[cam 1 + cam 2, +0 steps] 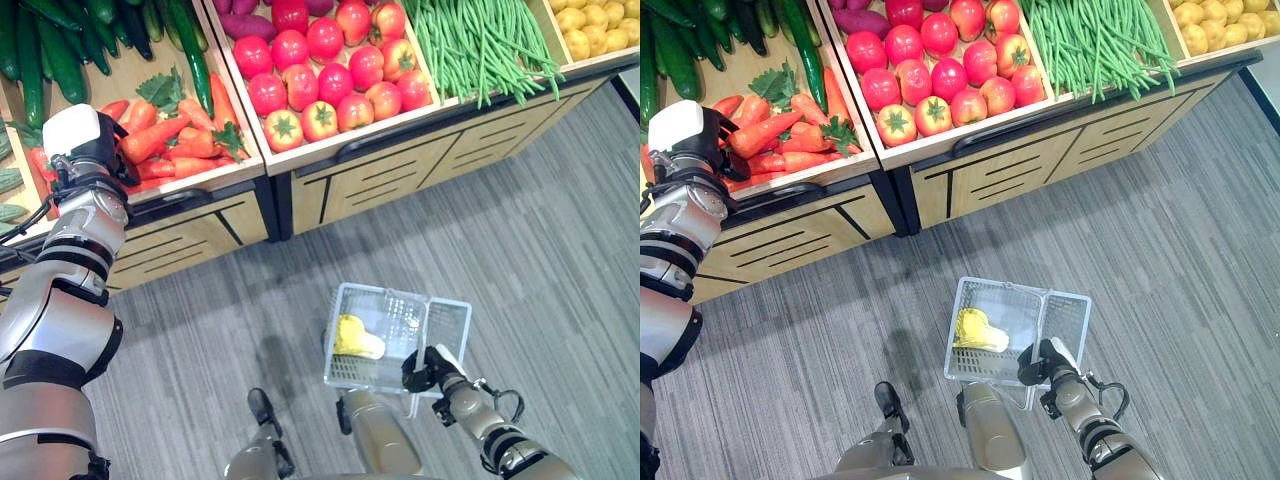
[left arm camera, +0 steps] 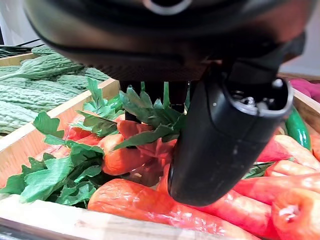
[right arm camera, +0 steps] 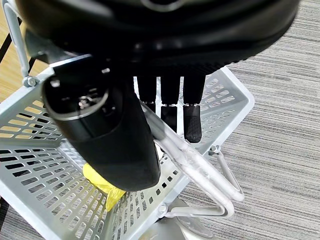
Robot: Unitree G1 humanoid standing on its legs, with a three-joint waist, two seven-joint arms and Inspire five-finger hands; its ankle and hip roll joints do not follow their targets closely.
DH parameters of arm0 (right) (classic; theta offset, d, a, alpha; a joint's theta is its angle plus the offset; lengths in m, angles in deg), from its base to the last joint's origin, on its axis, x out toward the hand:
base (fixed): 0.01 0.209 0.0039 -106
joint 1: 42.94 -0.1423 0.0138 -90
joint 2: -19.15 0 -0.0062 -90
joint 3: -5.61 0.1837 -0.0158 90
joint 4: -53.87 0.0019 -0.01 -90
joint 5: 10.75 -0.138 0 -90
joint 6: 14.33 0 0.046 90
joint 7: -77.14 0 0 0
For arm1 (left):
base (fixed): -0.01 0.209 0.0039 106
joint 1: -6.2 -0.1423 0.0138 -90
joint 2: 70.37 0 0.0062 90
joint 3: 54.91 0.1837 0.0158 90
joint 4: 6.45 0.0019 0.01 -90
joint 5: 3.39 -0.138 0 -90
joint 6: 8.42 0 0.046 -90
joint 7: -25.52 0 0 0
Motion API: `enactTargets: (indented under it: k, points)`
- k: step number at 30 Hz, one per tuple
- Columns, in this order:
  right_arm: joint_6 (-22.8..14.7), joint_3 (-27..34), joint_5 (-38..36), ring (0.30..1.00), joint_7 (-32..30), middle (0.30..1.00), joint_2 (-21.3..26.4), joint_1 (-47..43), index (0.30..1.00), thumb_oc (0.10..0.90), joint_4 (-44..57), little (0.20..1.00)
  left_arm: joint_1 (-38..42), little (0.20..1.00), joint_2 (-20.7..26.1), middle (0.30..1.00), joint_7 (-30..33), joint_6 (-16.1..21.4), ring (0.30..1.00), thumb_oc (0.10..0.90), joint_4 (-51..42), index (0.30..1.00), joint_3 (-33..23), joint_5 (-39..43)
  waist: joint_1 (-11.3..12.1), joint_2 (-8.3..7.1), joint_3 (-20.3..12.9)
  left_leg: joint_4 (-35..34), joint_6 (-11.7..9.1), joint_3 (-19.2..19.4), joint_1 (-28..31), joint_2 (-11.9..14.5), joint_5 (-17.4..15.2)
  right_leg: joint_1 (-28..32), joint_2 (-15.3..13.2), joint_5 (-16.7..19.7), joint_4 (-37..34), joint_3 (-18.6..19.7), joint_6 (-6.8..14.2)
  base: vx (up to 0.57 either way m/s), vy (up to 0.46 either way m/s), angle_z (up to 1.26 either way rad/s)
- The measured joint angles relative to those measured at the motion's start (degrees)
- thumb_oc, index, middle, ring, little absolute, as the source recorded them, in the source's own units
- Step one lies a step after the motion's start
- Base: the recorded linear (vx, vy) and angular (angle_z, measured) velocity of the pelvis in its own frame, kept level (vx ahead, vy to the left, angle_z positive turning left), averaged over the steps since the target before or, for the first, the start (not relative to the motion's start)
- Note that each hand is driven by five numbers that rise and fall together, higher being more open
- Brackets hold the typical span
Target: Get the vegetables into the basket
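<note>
Left robot hand over the carrots, finger state unclear, right robot hand clamped on basket handle, yellow vegetable inside basket.

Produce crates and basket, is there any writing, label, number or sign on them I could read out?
None: no text shows on the wooden crates, on the basket or on the yellow item inside it.
The wrapping on the carrots bears no readable print.
</note>
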Motion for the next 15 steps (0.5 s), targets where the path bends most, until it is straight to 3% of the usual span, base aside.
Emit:
enactTargets:
  k: [15]
  points:
    - [0.0, 0.0, 0.0, 0.3, 0.0, 0.3, 0.2, 0.2, 0.3, 0.4, 0.7, 0.3, -4.3, 0.3, 1.8, 0.3, 3.8, 0.6, 0.3, 0.4, -12.3, 0.3, -4.3, 3.8, 1.3, -0.51, 0.3, 0.0, -0.1, -0.5, -0.6, 0.6, 0.1, -0.3, 0.1, 0.0, 0.0, -0.8, 0.0, 0.0, -0.001, 0.01]
